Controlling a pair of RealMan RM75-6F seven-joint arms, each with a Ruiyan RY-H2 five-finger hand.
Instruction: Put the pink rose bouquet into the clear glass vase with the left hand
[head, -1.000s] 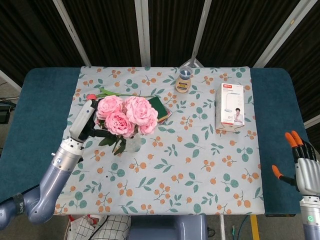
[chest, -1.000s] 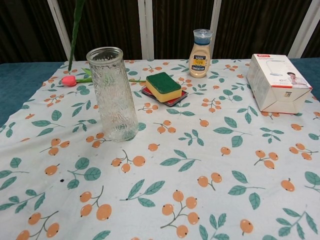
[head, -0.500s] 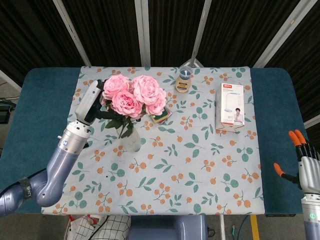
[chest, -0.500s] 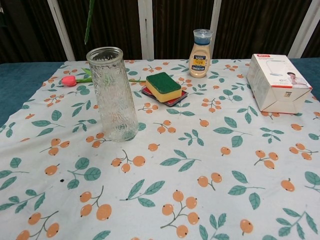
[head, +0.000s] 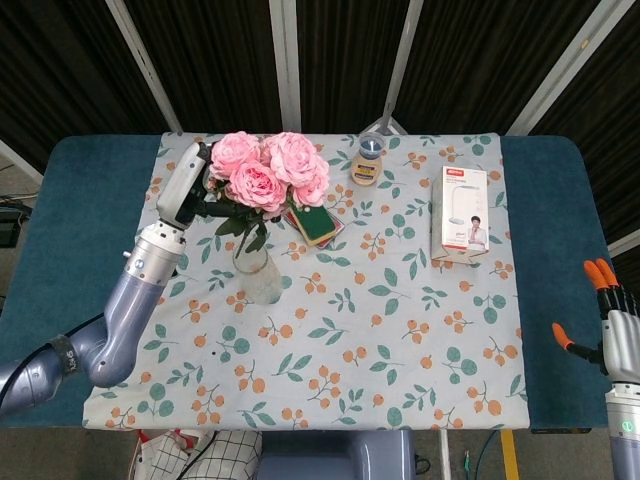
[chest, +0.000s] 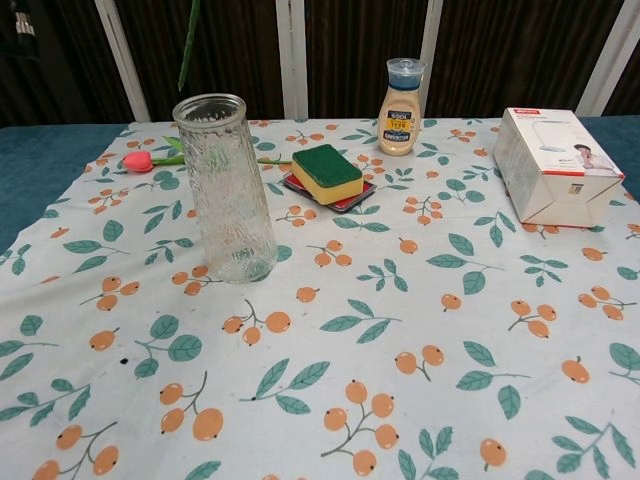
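The left hand (head: 186, 196) clamps the pink rose bouquet (head: 268, 171), stems hanging just above the clear glass vase (chest: 224, 188)

Glass vase (chest: 225, 190) upright on tablecloth (chest: 420, 340); green stem (chest: 188, 45) hanging above; sponge (chest: 326, 172) behind.

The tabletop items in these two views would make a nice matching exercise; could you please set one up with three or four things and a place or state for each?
Things:
1. pink rose bouquet
2. clear glass vase
3. green sponge
4. white box

States:
a. lying at the right side of the cloth
b. held in the air by the left hand
c. resting on a small red dish
d. standing upright, empty

Pairs: 1-b, 2-d, 3-c, 4-a
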